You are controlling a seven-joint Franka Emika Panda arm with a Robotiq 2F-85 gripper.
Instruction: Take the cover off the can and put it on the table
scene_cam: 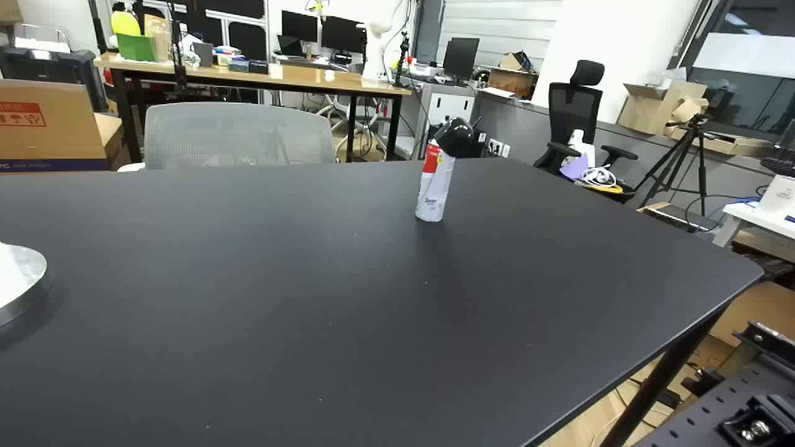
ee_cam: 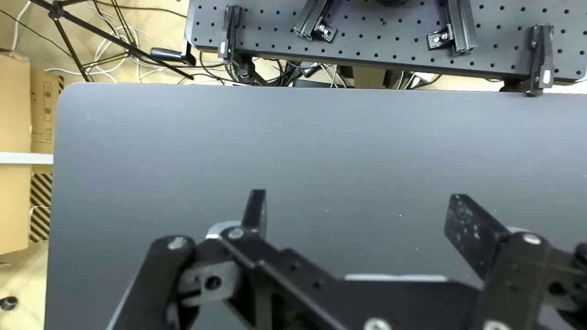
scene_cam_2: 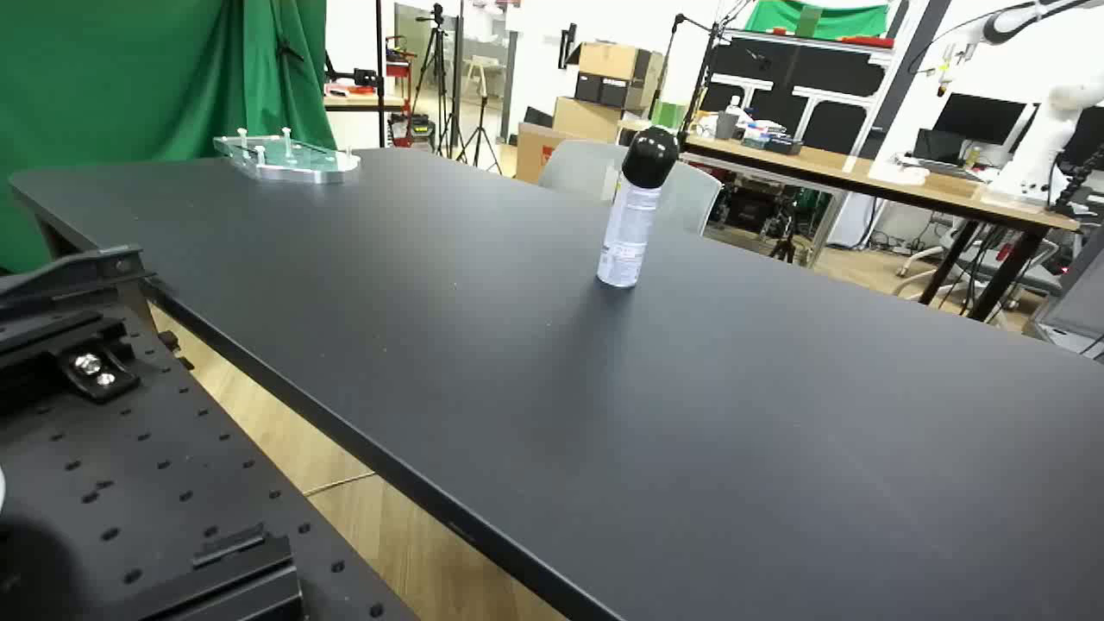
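The can [scene_cam: 436, 186] is a slim white cylinder with a red band near its top. It stands on the black table [scene_cam: 279, 298] and shows in both exterior views [scene_cam_2: 629, 235]. The cover [scene_cam: 455, 137] is a glossy black rounded cap on top of the can, also seen in both exterior views [scene_cam_2: 651, 157]. My gripper [ee_cam: 357, 206] shows only in the wrist view. Its two fingers are wide apart with bare table [ee_cam: 293, 133] between and beyond them. I cannot make out the can or cover in the wrist view, so the gripper's distance from them cannot be told.
A clear plate with pegs [scene_cam_2: 289, 164] lies at a far table corner. A round silver-white object [scene_cam: 22, 279] is at the left edge in an exterior view. A perforated black platform [ee_cam: 380, 32] adjoins one table edge. A grey chair [scene_cam: 239, 133] stands beyond the table.
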